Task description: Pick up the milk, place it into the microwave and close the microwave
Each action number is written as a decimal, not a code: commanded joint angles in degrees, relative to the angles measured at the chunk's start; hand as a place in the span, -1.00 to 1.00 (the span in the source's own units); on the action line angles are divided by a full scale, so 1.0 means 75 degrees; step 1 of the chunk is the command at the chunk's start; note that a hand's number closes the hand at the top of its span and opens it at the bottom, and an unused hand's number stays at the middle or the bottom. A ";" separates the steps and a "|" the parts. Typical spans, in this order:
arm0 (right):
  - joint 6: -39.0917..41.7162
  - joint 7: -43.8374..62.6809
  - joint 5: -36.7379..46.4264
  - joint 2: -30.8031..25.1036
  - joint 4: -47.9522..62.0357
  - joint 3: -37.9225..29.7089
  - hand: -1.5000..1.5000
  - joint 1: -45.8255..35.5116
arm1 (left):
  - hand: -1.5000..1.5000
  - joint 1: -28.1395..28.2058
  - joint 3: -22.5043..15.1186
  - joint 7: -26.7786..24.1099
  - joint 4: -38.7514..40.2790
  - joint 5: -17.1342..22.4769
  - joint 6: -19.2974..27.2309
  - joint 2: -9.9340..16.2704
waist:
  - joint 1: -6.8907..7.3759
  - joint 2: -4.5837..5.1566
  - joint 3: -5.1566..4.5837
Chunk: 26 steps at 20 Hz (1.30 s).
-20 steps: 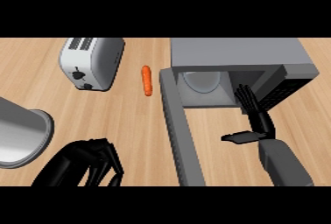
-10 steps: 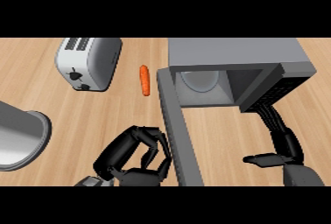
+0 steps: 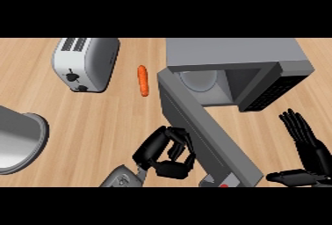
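On the wooden counter (image 3: 97,118) the microwave (image 3: 233,57) stands with its door (image 3: 207,132) swung wide; whether the milk is inside I cannot tell. Left hand (image 3: 165,154) sits curled just beside the door's outer face, holding nothing visible. Right hand (image 3: 304,145) rests with straight fingers near the lower right edge.

head view | I look steeply down from head height | counter (image 3: 97,118) fills frame, near | forearms enter at the lower edge | only view

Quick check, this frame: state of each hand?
Left hand: fingers curled, shut, nothing visible in it, beside the microwave door.
Right hand: open, fingers straight, holding nothing.
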 commanded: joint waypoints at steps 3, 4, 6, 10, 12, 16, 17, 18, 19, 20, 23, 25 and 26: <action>0.0800 0.0556 -0.0838 -0.0039 -0.1535 0.0097 -1.00 0.0389 | 1.00 -0.0972 -0.1046 -0.1192 0.1797 0.1134 0.1822 -0.0024 | -0.0152 0.0052 -0.0012; 0.0875 0.0530 -0.0927 -0.0142 -0.1729 0.0061 -1.00 0.0600 | 1.00 -0.1037 -0.1346 -0.1380 0.1969 0.1373 0.2143 -0.0024 | -0.0227 0.0058 -0.0013; 0.1140 0.0942 -0.1344 -0.0438 -0.2307 -0.0055 -1.00 0.0613 | 1.00 -0.1285 -0.1337 -0.1722 0.2434 0.1733 0.2224 -0.0024 | -0.0304 0.0073 -0.0021; 0.1365 0.1020 -0.1589 -0.0632 -0.2833 -0.0015 -1.00 0.0938 | 1.00 -0.1691 -0.1999 -0.1807 0.2880 0.2836 0.2640 -0.0024 | -0.0479 0.0122 -0.0019; 0.1204 0.1326 -0.1736 -0.0563 -0.3085 0.0016 -1.00 0.0812 | 1.00 -0.2214 -0.2212 -0.1502 0.3093 0.3222 0.2647 -0.0024 | -0.0537 0.0140 -0.0018; 0.1422 0.1842 -0.2152 -0.0701 -0.3676 0.0163 -1.00 0.0765 | 1.00 -0.2387 -0.2550 -0.1916 0.2849 0.3794 0.3167 -0.0023 | -0.0793 0.0176 -0.0034; 0.1421 0.1851 -0.2190 -0.0790 -0.3745 0.0077 -1.00 0.0717 | 1.00 -0.2529 -0.2524 -0.1857 0.2738 0.4091 0.3237 -0.0023 | -0.0819 0.0179 -0.0032; 0.1537 0.1945 -0.2164 -0.0911 -0.3817 0.0148 -1.00 0.0805 | 1.00 -0.2628 -0.2548 -0.1776 0.2616 0.4289 0.3364 -0.0023 | -0.0922 0.0185 -0.0035; 0.1460 0.2168 -0.2318 -0.0786 -0.3922 0.0244 -1.00 0.0714 | 1.00 -0.2704 -0.2481 -0.1954 0.2869 0.4451 0.3311 -0.0023 | -0.0850 0.0212 -0.0037; 0.1624 0.2191 -0.2370 -0.1041 -0.4006 0.0142 -1.00 0.0643 | 1.00 -0.2785 -0.2608 -0.1887 0.2659 0.4569 0.3503 -0.0023 | -0.0988 0.0209 -0.0040; 0.1650 0.2276 -0.2381 -0.1140 -0.4191 0.0156 -1.00 0.0548 | 1.00 -0.3041 -0.2409 -0.2077 0.2570 0.5040 0.4051 -0.0023 | -0.1094 0.0222 -0.0042; 0.1774 0.2305 -0.2417 -0.1268 -0.4191 0.0135 -1.00 0.0506 | 1.00 -0.3113 -0.2390 -0.2228 0.2591 0.5222 0.4541 -0.0023 | -0.1162 0.0254 -0.0037; 0.1762 0.2397 -0.2483 -0.1448 -0.4211 -0.0024 -1.00 0.0306 | 1.00 -0.3352 -0.2207 -0.2147 0.2619 0.5338 0.4720 -0.0024 | -0.1188 0.0269 -0.0041</action>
